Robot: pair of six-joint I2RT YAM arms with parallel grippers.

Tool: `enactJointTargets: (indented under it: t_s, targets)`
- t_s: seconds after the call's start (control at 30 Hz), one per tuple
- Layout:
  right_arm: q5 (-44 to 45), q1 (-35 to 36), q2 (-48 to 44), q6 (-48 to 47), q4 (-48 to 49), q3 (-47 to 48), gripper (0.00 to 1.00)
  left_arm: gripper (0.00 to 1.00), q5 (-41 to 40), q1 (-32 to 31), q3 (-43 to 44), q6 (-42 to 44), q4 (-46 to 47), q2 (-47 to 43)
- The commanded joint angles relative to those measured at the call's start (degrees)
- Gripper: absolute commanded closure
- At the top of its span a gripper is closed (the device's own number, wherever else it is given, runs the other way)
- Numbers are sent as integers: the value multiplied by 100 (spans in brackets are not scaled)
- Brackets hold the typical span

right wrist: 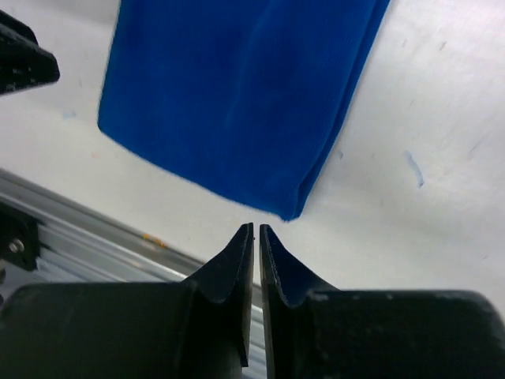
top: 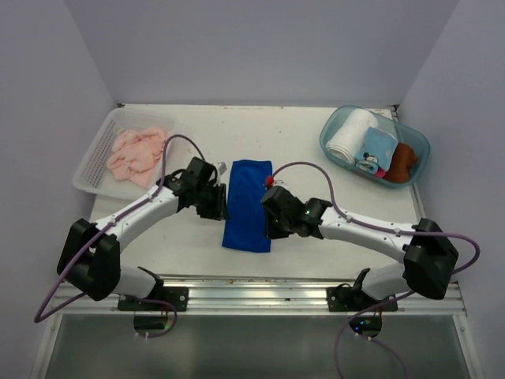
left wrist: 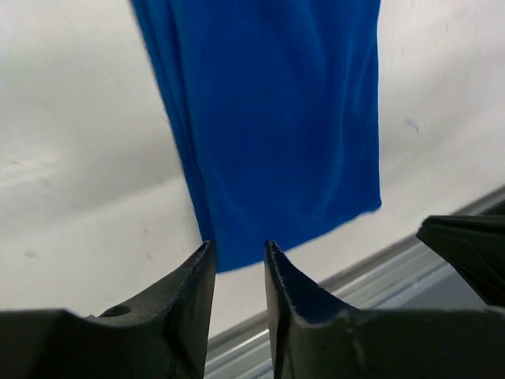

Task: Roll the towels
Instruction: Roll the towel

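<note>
Top external view: I see the blue towel [top: 246,205] lying flat as a long folded strip in the middle of the bench [top: 316,158], between both arms. The left end effector [top: 217,201] sits at its left edge, and the right end effector [top: 268,217] at its right edge. The pink towel [top: 138,154] lies crumpled in a white basket [top: 91,162] at the far left.

Left wrist view: the left end effector [left wrist: 239,249] is partly open and empty, its tips just short of a near corner of the blue towel [left wrist: 276,118].

Right wrist view: the right end effector [right wrist: 256,229] is all but closed, showing only a thin slit and gripping nothing. The other near corner of the blue towel [right wrist: 229,95] lies just beyond its tips.
</note>
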Motion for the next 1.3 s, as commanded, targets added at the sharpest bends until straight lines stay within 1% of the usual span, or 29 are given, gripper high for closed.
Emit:
enactJointTargets:
  t_s: [0.0,0.03,0.1,0.23,0.27,0.37,0.43,0.5,0.57,0.63,0.77,0.8,0.9,0.93,0.97,1.0,1.03,1.07,1.13,1.27]
  targets:
    - [-75,354,-141,472,237,-277,91,67,797,-336,-546,-501,523,-519]
    - [-102,450,-71,516,351,-304,97,68,947,-424,-774,-563,647,-582]
    - [-199,469,227,560,396,-269,100,70,1194,-504,-960,-712,954,-670]
    - [-147,478,579,455,510,-207,100,71,1063,-566,-1425,-739,1193,-600]
    - [-77,478,667,438,563,-242,99,71,828,-566,-1513,-731,1202,-557]
    - [169,478,1141,393,493,-339,100,71,519,-566,-1909,-695,1369,-215]
    - [153,478,1396,446,572,-470,100,72,465,-566,-2155,-687,1606,-65]
    - [74,478,1423,473,599,-515,100,73,456,-566,-2182,-695,1642,129]
    - [134,478,1283,499,537,-497,100,73,404,-566,-2147,-704,1589,112]
    - [222,478,1134,508,353,-445,100,73,377,-566,-1972,-660,1379,16]
    - [354,478,503,587,177,-453,99,72,88,-574,-1585,-607,808,-423]
    - [389,478,396,630,168,-532,97,71,44,-566,-1533,-607,667,-503]
    - [355,478,132,675,220,-734,86,69,-54,-574,-1610,-660,570,-670]
    - [294,478,105,683,290,-787,78,68,-62,-566,-1663,-678,578,-696]
    - [258,478,105,692,334,-839,75,62,-36,-574,-1725,-695,665,-749]
    - [206,486,105,692,387,-936,73,58,-1,-566,-1830,-730,710,-767]
    - [135,504,122,701,457,-971,68,55,25,-574,-1857,-748,736,-758]
    - [100,521,123,684,501,-998,66,52,34,-566,-1883,-765,762,-750]
    - [65,609,123,648,589,-1024,60,51,43,-566,-1945,-801,798,-750]
    - [56,697,175,587,704,-954,55,50,-115,-566,-1971,-766,806,-741]
